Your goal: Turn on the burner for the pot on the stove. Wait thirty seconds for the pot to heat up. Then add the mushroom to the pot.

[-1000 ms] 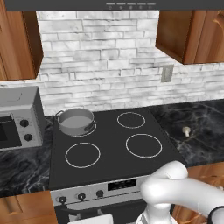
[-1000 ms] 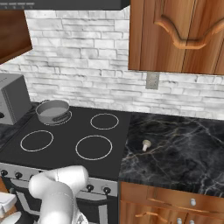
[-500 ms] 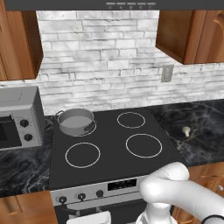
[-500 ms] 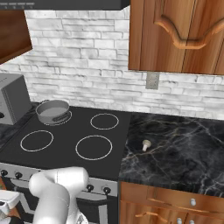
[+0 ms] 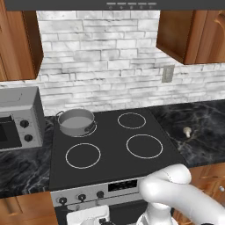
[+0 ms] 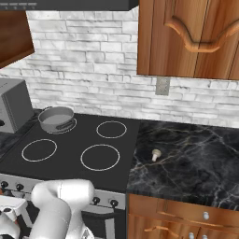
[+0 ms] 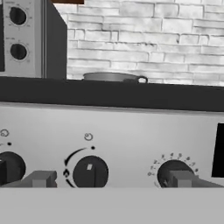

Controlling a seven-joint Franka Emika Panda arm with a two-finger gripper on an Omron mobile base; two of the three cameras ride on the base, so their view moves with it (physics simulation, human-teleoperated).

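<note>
A grey steel pot (image 5: 77, 121) stands on the rear-left ring of the black glass stove (image 5: 110, 149), and the burner (image 5: 91, 131) shows as a thin arc at the pot's base. A small beige mushroom (image 5: 187, 131) lies on the dark marble counter to the right. My gripper (image 7: 111, 178) hangs low in front of the silver front panel and is open. Its fingertips (image 7: 41, 178) stand wide apart with a black knob (image 7: 89, 172) showing between them, and nothing is gripped. Over the stove edge, the pot's rim (image 7: 114, 77) shows in the hand view.
Two more black knobs (image 7: 8, 167) (image 7: 173, 172) flank the middle one, and a dark display (image 7: 218, 151) sits at the panel's right. A grey toaster oven (image 5: 17, 118) stands left of the stove. Wooden cabinets hang above, and drawers (image 6: 186, 219) sit under the counter.
The arm's elbow has edged slightly left and the hand has crept a little toward the front panel. Pot and mushroom have not moved.
</note>
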